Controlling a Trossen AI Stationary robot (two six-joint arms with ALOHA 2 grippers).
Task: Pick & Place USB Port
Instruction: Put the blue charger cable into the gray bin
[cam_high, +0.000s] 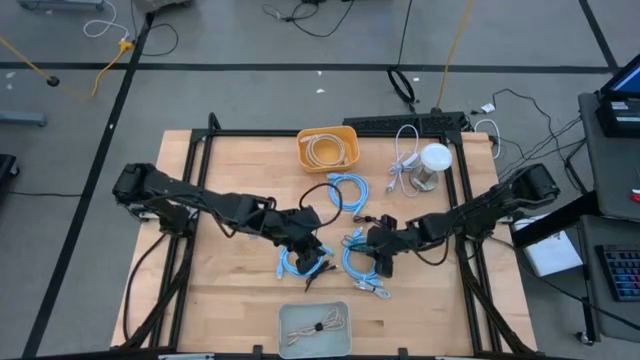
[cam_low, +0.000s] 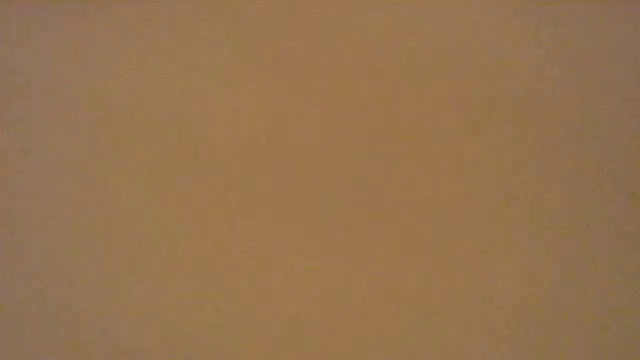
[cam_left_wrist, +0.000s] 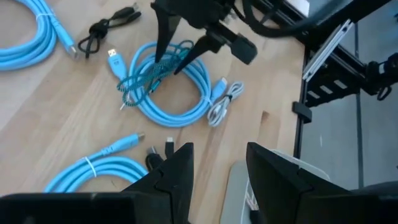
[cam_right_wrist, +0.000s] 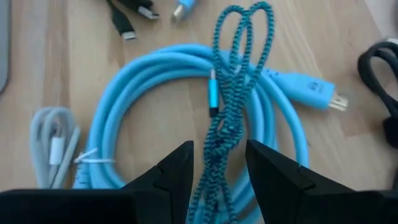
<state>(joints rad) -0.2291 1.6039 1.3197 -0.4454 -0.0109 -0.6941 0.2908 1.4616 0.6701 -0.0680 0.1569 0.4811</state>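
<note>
A teal braided USB cable (cam_right_wrist: 231, 74), bundled and twisted, lies across a coiled light-blue cable (cam_right_wrist: 124, 93) near the table's middle. My right gripper (cam_right_wrist: 219, 168) is over it, part open around the bundle, and shows in the left wrist view too (cam_left_wrist: 171, 62). My left gripper (cam_left_wrist: 221, 168) hovers open and empty just left of it (cam_high: 312, 262), above another light-blue coil (cam_left_wrist: 93, 171). An orange bin (cam_high: 327, 148) holds a white cable, and a grey tray (cam_high: 315, 325) holds a grey one. The low view shows only a blank tan field. My right gripper straddles the teal braided cable at its twisted middle (cam_right_wrist: 217, 146) with the two open fingers, coming from above and pointing down. The fingers lie across the bundle. The cable's looped far end (cam_right_wrist: 249, 15) still rests on the light-blue coil.
A third blue coil (cam_high: 348, 190), a black cable (cam_left_wrist: 106, 28) and a small grey cable (cam_left_wrist: 224, 102) lie around the grippers. A white round object (cam_high: 435, 165) and white cable stand at the far right. Black frame rails (cam_high: 190, 200) border the table.
</note>
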